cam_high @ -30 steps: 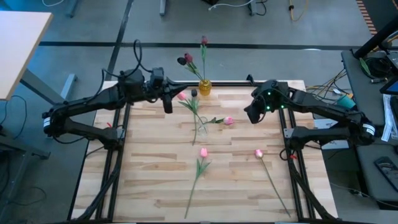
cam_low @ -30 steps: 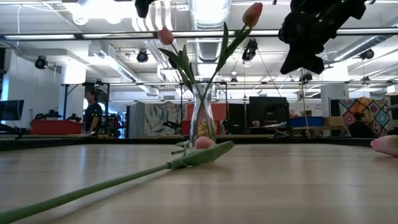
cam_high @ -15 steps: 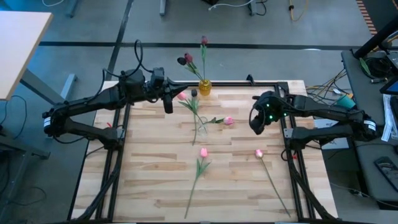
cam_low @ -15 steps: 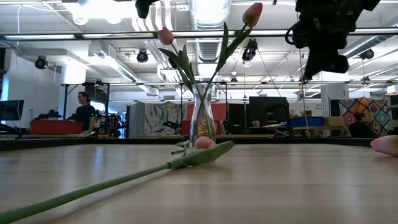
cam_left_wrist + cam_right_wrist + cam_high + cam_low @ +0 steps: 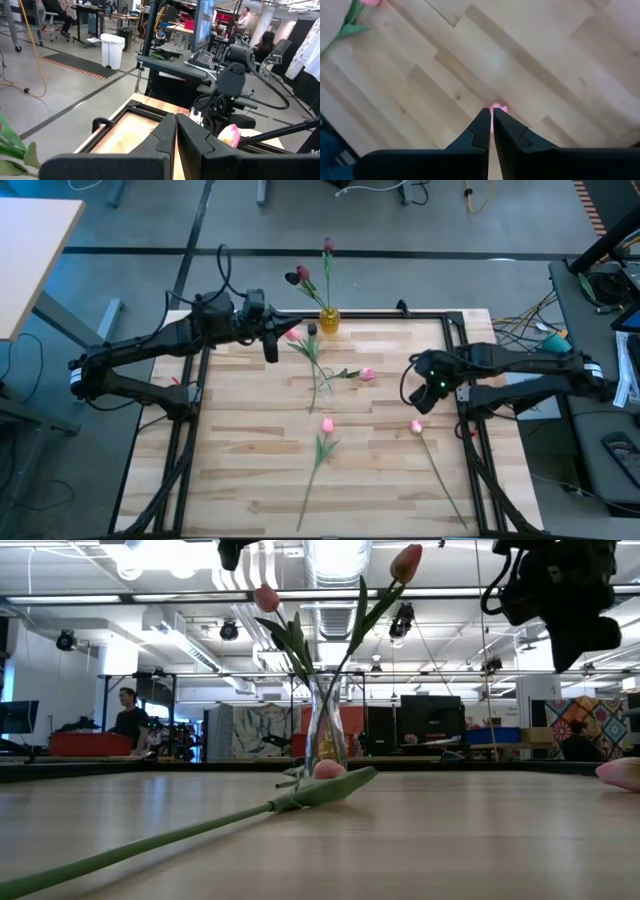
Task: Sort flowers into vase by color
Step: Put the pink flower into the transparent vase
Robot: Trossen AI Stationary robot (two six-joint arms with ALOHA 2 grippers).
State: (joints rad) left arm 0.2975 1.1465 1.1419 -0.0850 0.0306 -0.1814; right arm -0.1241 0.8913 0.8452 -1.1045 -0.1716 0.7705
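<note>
Right tool [image 5: 423, 397] has moved over pink tulip [image 5: 416, 426].

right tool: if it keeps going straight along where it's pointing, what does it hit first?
Most likely the pink tulip head lying on the table: in its wrist view the right tool's closed fingertips aim down right at it. Height above it is unclear.

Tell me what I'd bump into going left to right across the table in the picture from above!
Left gripper → yellow vase → pink tulip lying by the table's middle → pink tulip near the right edge → right gripper.
</note>
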